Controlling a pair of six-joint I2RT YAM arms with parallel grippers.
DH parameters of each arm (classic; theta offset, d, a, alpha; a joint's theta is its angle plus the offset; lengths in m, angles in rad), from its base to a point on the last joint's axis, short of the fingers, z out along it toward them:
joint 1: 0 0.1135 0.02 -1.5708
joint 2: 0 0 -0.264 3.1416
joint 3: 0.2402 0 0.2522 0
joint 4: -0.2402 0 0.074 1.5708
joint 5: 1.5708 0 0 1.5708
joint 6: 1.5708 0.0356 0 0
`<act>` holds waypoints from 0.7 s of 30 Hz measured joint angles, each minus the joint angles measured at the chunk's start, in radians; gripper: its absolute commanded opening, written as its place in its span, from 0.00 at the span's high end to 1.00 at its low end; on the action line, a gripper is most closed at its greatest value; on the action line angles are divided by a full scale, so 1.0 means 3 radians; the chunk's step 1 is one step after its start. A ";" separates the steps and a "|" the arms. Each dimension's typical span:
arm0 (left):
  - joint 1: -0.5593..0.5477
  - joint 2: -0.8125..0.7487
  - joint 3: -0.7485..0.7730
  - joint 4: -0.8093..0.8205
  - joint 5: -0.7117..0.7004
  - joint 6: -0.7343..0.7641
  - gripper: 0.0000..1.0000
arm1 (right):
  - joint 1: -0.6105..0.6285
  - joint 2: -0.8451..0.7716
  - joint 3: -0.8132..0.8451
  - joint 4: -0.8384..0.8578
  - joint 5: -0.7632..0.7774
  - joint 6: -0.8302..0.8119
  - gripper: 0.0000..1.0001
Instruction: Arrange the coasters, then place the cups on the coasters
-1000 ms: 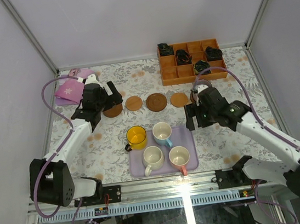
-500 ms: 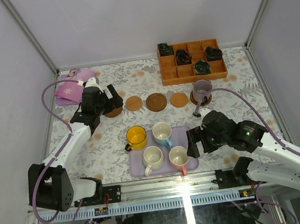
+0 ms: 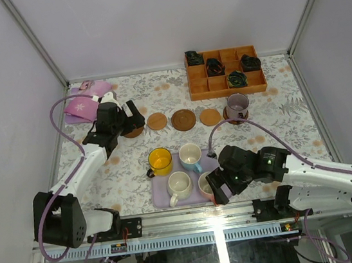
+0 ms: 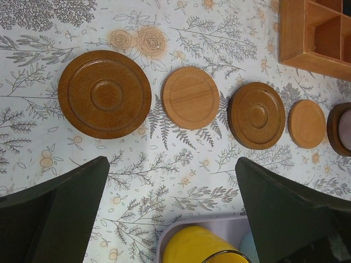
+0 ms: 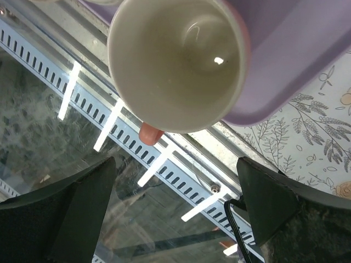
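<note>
Five coasters lie in a row: a dark grooved one (image 4: pixel 104 93), a tan one (image 4: pixel 190 97), a dark one (image 4: pixel 256 115), a small tan one (image 4: pixel 306 124), and a dark one (image 3: pixel 229 119) under the greyish-purple cup (image 3: pixel 237 104). The yellow (image 3: pixel 160 161), blue (image 3: pixel 190 156), cream (image 3: pixel 179 186) and pink (image 5: pixel 175 60) cups stand on the lavender tray (image 3: pixel 221 159). My left gripper (image 3: pixel 132 116) hangs open and empty beside the leftmost coaster. Over the tray's near edge, my right gripper (image 5: pixel 175 181) is open just short of the pink cup and holds nothing.
An orange-brown compartment box (image 3: pixel 224 72) with dark items sits at the back right. A pink cloth (image 3: pixel 85 104) lies at the back left. The table's metal front rail (image 5: pixel 164 148) runs right under my right gripper.
My right arm has drawn back from the purple cup on its coaster and swung down to the tray's near edge by the pink cup. My left arm has barely moved.
</note>
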 measured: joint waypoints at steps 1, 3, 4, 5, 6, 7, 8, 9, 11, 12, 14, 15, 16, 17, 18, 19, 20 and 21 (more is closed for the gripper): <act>0.0000 0.0004 0.0000 -0.0004 0.0000 0.0000 0.00 | 0.0022 0.0034 0.0000 0.0009 -0.0017 -0.0008 0.01; 0.0000 0.0010 0.0000 -0.0014 0.0000 0.0000 0.00 | 0.0064 0.0103 0.0000 0.0033 -0.0023 -0.0022 0.00; 0.0000 0.0015 0.0000 -0.0014 0.0000 0.0000 0.00 | 0.0079 0.0132 0.0000 0.0050 -0.0022 -0.0023 0.00; 0.0000 0.0019 0.0000 -0.0013 0.0000 0.0000 0.00 | 0.0099 0.0172 0.0000 0.0080 -0.0019 -0.0023 0.00; 0.0000 0.0027 0.0000 -0.0014 0.0000 0.0000 0.00 | 0.0117 0.0206 -0.0001 0.0108 -0.0017 -0.0022 0.01; 0.0000 0.0032 0.0000 -0.0014 0.0000 0.0000 0.00 | 0.0131 0.0230 -0.0006 0.0135 -0.0015 -0.0019 0.01; 0.0000 0.0038 0.0000 -0.0014 0.0000 0.0001 0.00 | 0.0151 0.0258 -0.0014 0.0170 -0.0006 -0.0013 0.02; 0.0000 0.0045 0.0000 -0.0015 0.0000 0.0001 0.00 | 0.0175 0.0287 -0.0025 0.0198 0.0003 0.0003 0.03; 0.0000 0.0052 0.0000 -0.0015 0.0000 0.0001 0.00 | 0.0248 0.0348 -0.0058 0.0262 0.0064 0.0041 0.07; 0.0000 0.0055 0.0000 -0.0014 0.0000 0.0003 0.00 | 0.0291 0.0387 -0.0078 0.0287 0.0094 0.0062 0.10; 0.0000 0.0067 0.0000 -0.0014 0.0003 0.0003 0.00 | 0.0394 0.0473 -0.0107 0.0326 0.0177 0.0126 0.15; 0.0000 0.0072 0.0000 -0.0013 0.0004 0.0003 0.00 | 0.0440 0.0514 -0.0117 0.0333 0.0223 0.0151 0.15; 0.0000 0.0075 -0.0001 -0.0011 0.0006 0.0003 0.00 | 0.0497 0.0563 -0.0132 0.0345 0.0271 0.0189 0.14; 0.0000 0.0076 -0.0009 -0.0006 0.0014 0.0003 0.00 | 0.0561 0.0608 -0.0148 0.0354 0.0333 0.0242 0.14; 0.0000 0.0076 -0.0025 0.0003 0.0022 0.0003 0.00 | 0.0623 0.0650 -0.0165 0.0359 0.0404 0.0299 0.15; 0.0000 0.0076 -0.0045 0.0010 0.0029 0.0003 0.00 | 0.0692 0.0683 -0.0183 0.0360 0.0468 0.0354 0.16; 0.0000 0.0079 -0.0066 0.0011 0.0042 0.0003 0.00 | 0.0752 0.0707 -0.0197 0.0359 0.0529 0.0412 0.18; 0.0000 0.0081 -0.0083 0.0010 0.0052 0.0003 0.00 | 0.0795 0.0718 -0.0206 0.0359 0.0584 0.0456 0.19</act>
